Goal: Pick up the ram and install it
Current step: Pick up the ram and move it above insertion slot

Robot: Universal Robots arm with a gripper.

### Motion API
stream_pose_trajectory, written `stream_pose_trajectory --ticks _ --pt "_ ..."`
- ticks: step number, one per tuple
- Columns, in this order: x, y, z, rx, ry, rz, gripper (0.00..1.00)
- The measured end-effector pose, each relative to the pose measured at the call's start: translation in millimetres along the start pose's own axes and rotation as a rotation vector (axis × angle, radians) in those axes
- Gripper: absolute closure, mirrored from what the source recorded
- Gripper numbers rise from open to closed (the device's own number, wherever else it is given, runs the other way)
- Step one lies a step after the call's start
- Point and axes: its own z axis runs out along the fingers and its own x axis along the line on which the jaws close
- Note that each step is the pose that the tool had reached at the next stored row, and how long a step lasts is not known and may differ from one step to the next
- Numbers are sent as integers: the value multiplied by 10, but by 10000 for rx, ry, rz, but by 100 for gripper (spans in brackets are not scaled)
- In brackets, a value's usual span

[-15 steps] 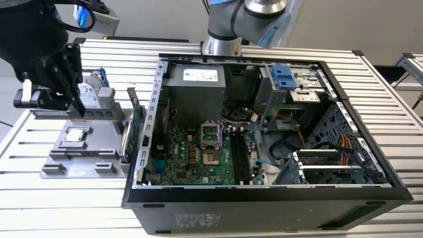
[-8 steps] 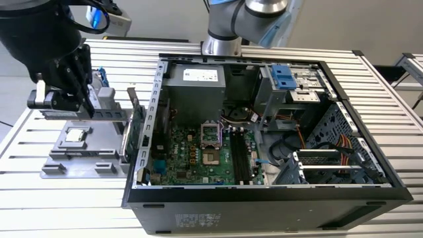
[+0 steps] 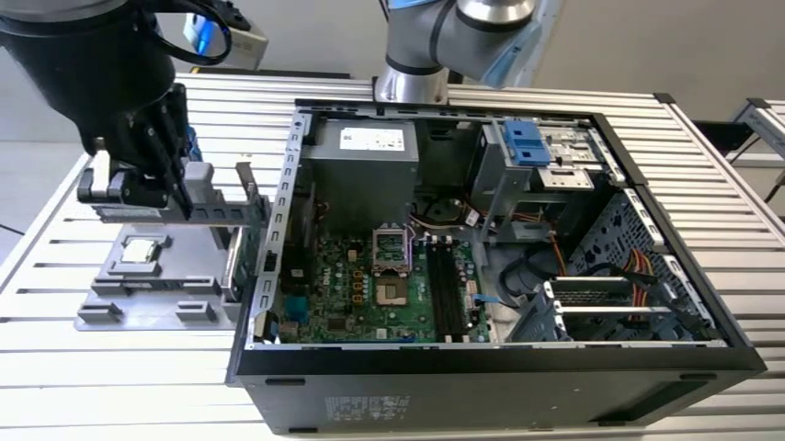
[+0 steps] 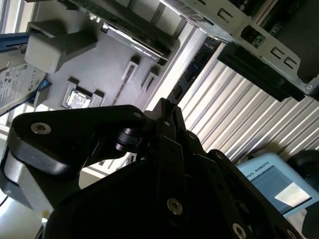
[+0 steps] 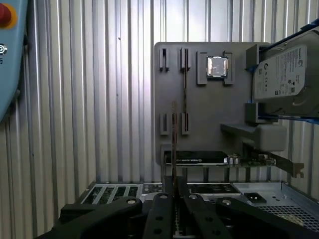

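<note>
ram (image 5: 173,139) lower end hidden inside tool (image 5: 174,185); hard drive (image 5: 284,74) cropped

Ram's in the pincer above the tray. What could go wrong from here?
1. The pincer grips the ram near its middle, but the stick could still tilt or slip.
2. The case wall stands between the tray and the motherboard slots; a low carry may clip it.
</note>
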Motion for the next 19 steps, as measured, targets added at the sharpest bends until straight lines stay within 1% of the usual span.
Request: stream_pose_trajectory --ticks 19 --pt "22 -358 -1 -116 2 2 100"
